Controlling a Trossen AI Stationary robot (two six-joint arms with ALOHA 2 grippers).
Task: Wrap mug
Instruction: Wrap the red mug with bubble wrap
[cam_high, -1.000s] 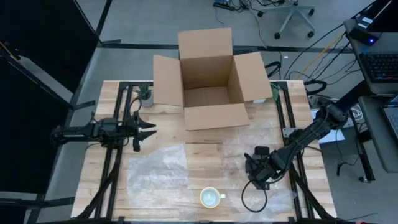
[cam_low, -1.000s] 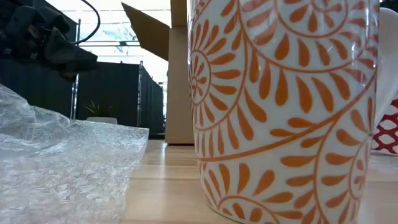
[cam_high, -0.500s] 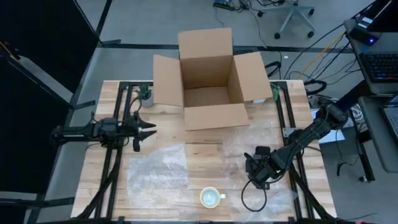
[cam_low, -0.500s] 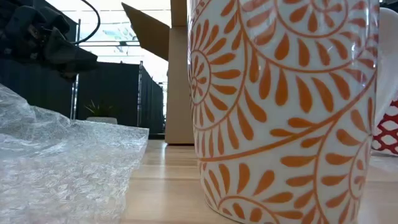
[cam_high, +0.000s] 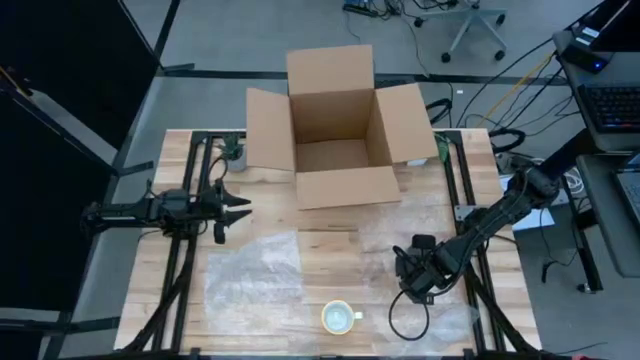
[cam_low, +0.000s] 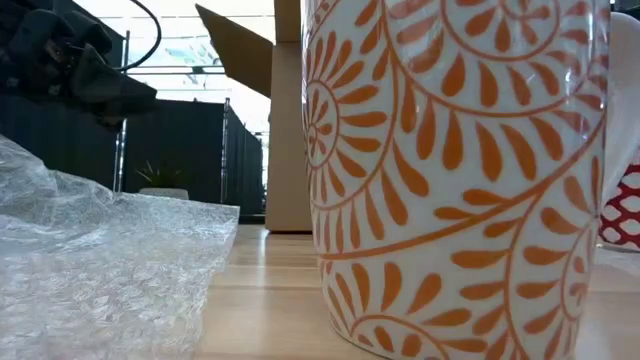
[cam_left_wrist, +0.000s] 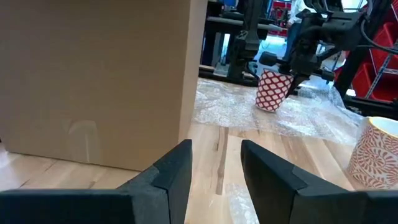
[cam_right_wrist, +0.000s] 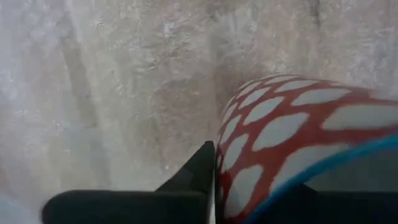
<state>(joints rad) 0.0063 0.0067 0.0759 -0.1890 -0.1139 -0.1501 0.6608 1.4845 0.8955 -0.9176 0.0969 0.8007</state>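
Note:
A mug (cam_left_wrist: 272, 90) with a red-and-white lattice pattern and a blue rim stands on bubble wrap (cam_left_wrist: 298, 115) at the table's right. My right gripper (cam_high: 414, 276) is over it and shut on its wall, hiding it in the high view. A second mug (cam_high: 339, 317), white with orange leaf scrolls, stands near the front edge and fills the low view (cam_low: 455, 180). Another sheet of bubble wrap (cam_high: 252, 272) lies left of it. My left gripper (cam_high: 243, 208) hovers open at the table's left, fingers (cam_left_wrist: 180, 165) level with nothing between them. My right gripper holds the lattice mug by its wall just below the rim (cam_right_wrist: 233, 155). One finger (cam_right_wrist: 198, 171) is on the outside and the other is inside the mouth. The fingers come from above, pointing down. The mug stays about upright, its base at the bubble wrap (cam_left_wrist: 267, 108).
An open cardboard box (cam_high: 335, 130) stands at the far middle of the table, flaps spread; its wall (cam_left_wrist: 93, 74) is close in front of my left gripper. Bare wood (cam_high: 330, 250) lies between the two wrap sheets. A cable loop (cam_high: 405, 322) lies near the front right.

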